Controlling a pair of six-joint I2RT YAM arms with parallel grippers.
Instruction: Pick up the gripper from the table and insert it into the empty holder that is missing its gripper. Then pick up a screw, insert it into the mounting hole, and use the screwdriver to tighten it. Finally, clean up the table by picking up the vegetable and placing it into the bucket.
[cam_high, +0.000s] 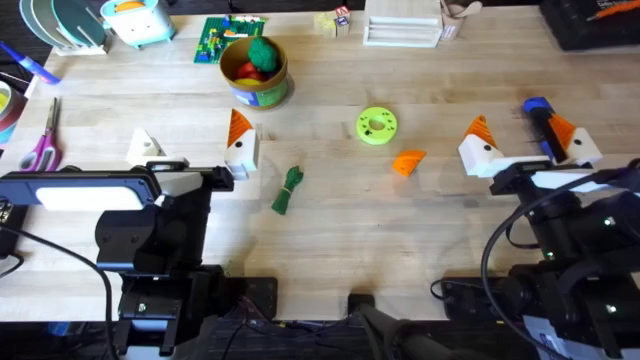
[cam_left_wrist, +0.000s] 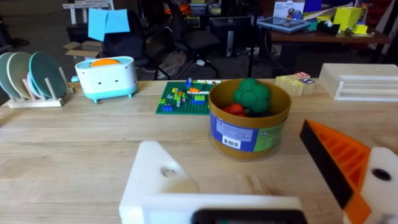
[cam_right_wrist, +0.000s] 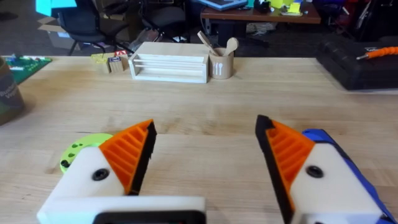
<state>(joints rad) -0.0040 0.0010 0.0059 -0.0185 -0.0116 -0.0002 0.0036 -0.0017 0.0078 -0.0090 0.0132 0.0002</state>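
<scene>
At the near edge of the table both arms sit low, neither holding anything. The left gripper (cam_high: 190, 137) has its fingers spread wide, nothing between them. Its outer finger is the bare cream-white holder (cam_high: 145, 148), with no orange pad on it. In the left wrist view the holder (cam_left_wrist: 158, 177) shows a round hole in its face. The other left finger (cam_high: 240, 140) carries an orange ribbed pad.

The right gripper (cam_high: 518, 132) is also spread wide, both fingers with orange pads, nothing gripped. In the right wrist view, bare wood shows between the fingers of the right gripper (cam_right_wrist: 205, 134).

The loose orange gripper (cam_high: 408, 161) lies flat on the table in the middle, between the two arms, nearer the right one. It is just beside the yellow-green disc (cam_high: 377, 126), not touching it.

The screwdriver (cam_high: 537, 106) lies on the table against the right arm's outer finger, partly hidden by it, with its blue handle pointing away from the bases.

The vegetable (cam_high: 288, 190) lies on the wood just right of the left arm's padded finger, clear of it.

The bucket (cam_high: 270, 92) stands upright farther back, past the left gripper, with round green and red toy foods (cam_high: 258, 58) in it.

Purple-handled scissors (cam_high: 44, 140) lie at the far left edge.
</scene>
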